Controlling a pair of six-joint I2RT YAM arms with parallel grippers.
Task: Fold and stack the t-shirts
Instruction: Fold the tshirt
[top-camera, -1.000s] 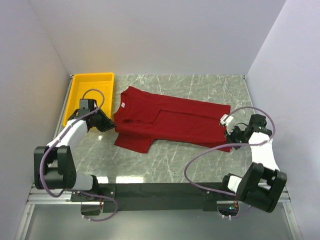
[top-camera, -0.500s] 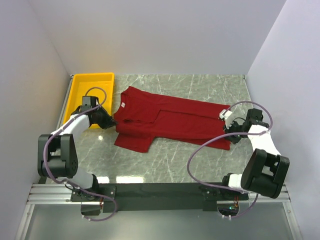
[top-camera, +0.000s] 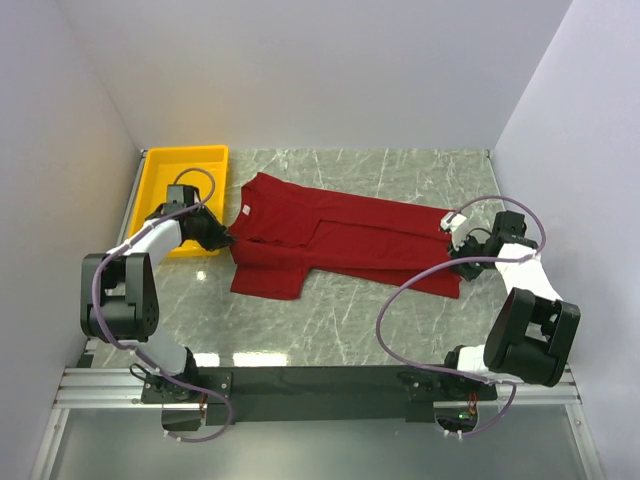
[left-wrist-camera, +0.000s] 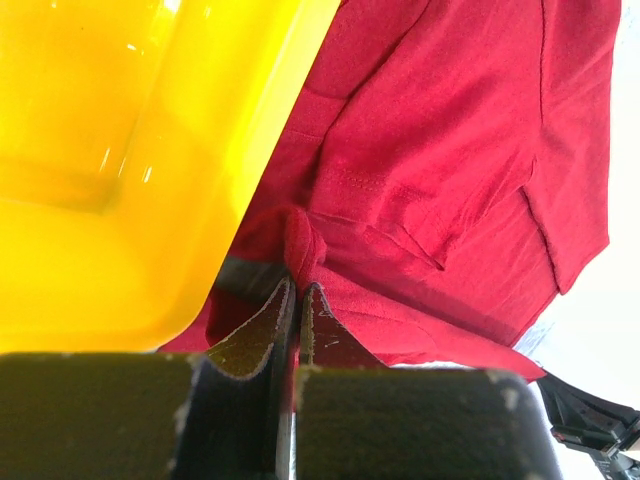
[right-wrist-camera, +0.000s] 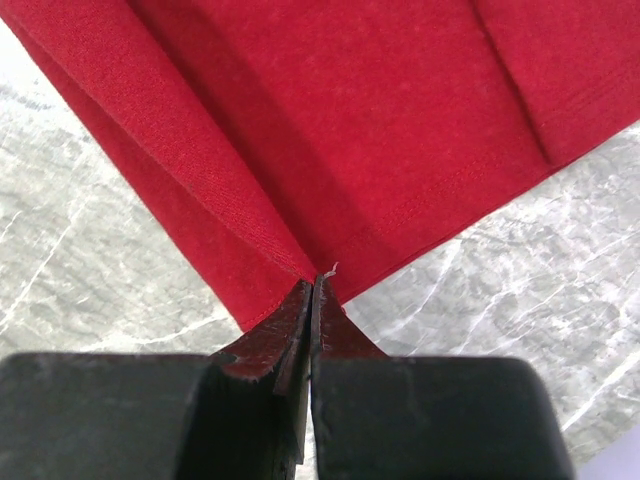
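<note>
A dark red t-shirt (top-camera: 330, 240) lies stretched across the marble table, collar end at the left, hem at the right, one long edge folded over itself. My left gripper (top-camera: 224, 240) is shut on a bunched bit of the t-shirt (left-wrist-camera: 420, 150) near the shoulder, right beside the yellow tray. In the left wrist view its jaws (left-wrist-camera: 297, 288) pinch a small knob of cloth. My right gripper (top-camera: 456, 262) is shut on the hem corner of the t-shirt (right-wrist-camera: 330, 120); the right wrist view shows the tips (right-wrist-camera: 311, 283) closed on the hem edge.
A yellow plastic tray (top-camera: 160, 178) stands at the back left, touching the left gripper's side; it fills the left of the left wrist view (left-wrist-camera: 120, 150). White walls close in left, back and right. Purple cables loop from both arms.
Both grippers have moved away from the near edge with the cloth held; the lower edge of the t-shirt has drawn up and the right hem corner has shifted back.
</note>
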